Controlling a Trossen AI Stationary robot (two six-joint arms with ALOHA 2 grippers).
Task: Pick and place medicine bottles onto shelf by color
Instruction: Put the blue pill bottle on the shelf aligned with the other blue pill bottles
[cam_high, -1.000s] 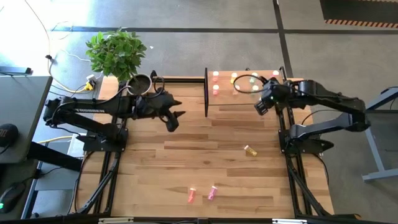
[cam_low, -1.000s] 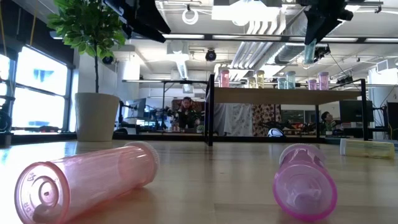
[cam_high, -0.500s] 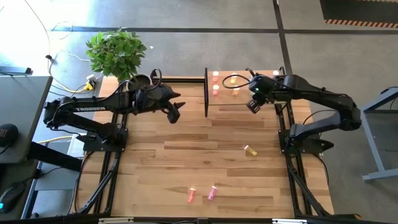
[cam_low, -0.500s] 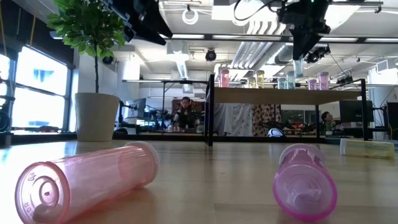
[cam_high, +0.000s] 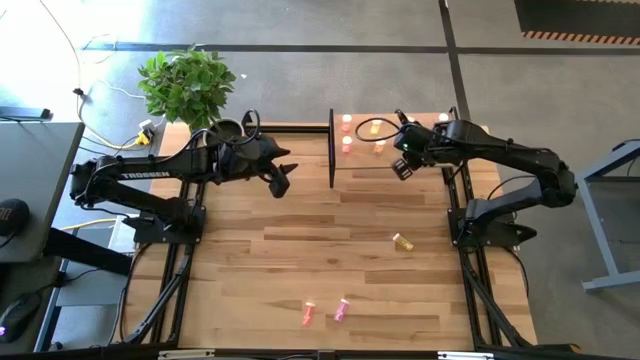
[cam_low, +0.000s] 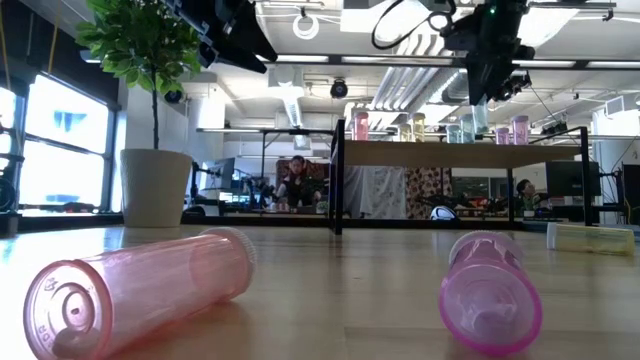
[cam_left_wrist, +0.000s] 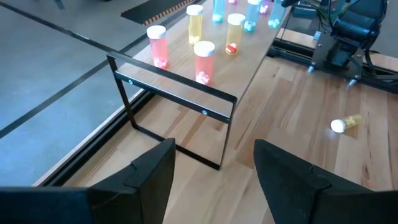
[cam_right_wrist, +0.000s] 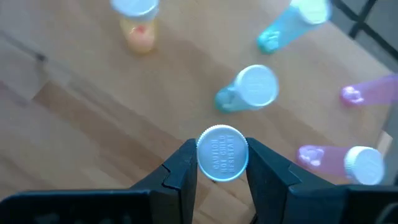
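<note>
Both arms are matte black, built of tubular links; the left arm (cam_high: 150, 172) carries white lettering along its link; the right arm (cam_high: 520, 160) trails looped black cable.

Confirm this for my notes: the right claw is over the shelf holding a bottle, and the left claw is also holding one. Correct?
Not quite. The left claw is open and empty, as the left wrist view shows. The rest stands: the right claw grips a white-capped bottle above the shelf.
</note>
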